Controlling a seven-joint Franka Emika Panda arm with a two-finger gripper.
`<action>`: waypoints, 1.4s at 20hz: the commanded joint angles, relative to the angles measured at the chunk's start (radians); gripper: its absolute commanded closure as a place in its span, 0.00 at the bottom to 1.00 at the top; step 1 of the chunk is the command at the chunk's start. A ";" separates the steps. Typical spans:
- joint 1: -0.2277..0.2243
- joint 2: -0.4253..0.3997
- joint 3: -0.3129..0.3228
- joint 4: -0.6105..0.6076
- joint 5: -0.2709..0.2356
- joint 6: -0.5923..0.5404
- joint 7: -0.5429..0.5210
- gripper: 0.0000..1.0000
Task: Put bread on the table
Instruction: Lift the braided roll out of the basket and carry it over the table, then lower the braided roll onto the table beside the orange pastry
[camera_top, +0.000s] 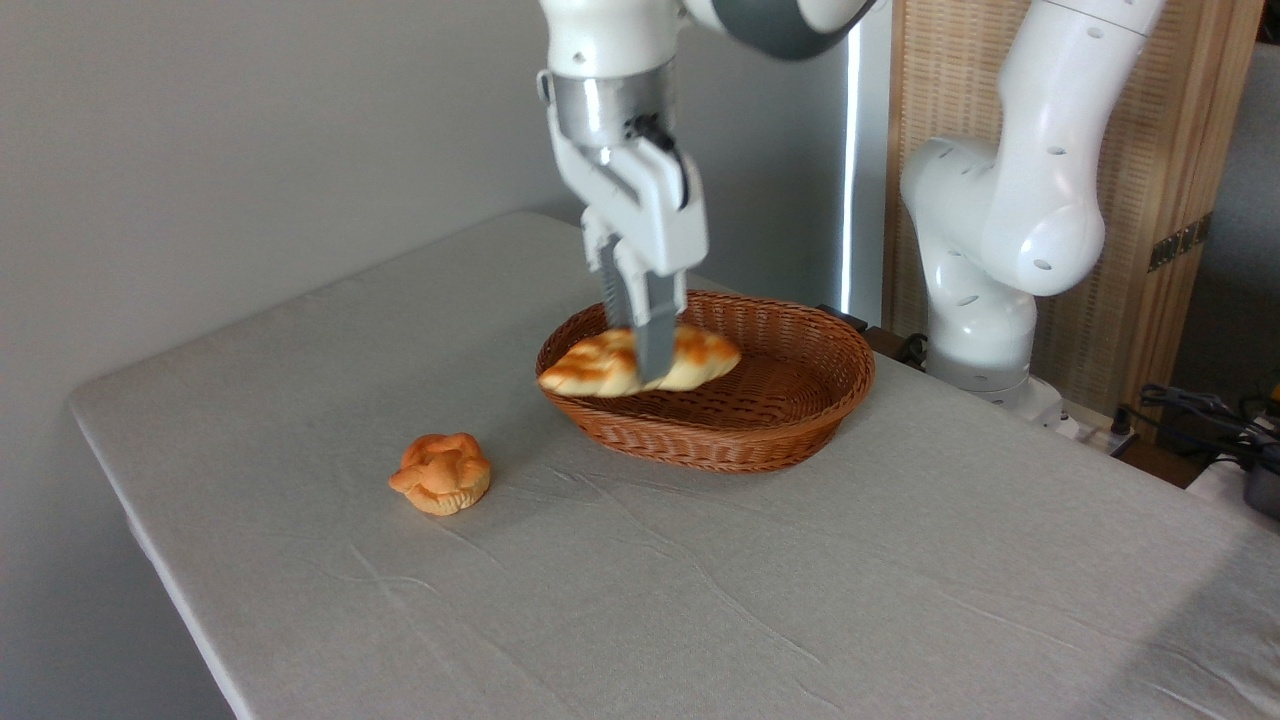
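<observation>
The bread (590, 365), a long pale yellow braided loaf with toasted orange bumps, hangs level above the left rim of the brown wicker basket (790, 400). My gripper (645, 372) comes down from above and is shut on the loaf's middle, one grey finger (655, 335) across its near side. The loaf's left tip reaches just past the basket rim over the table (700, 600), which is covered by a light grey wrinkled cloth.
A small round orange knotted bun (441, 473) lies on the cloth left of the basket. The arm's white base (985, 300) stands behind the table's far right edge, with cables (1200, 410) at the far right.
</observation>
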 joint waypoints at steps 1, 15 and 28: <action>-0.024 0.129 0.036 0.031 0.018 0.197 0.007 0.49; -0.050 0.224 0.081 -0.003 0.024 0.375 0.003 0.00; -0.042 0.192 0.095 0.046 0.007 0.360 -0.015 0.00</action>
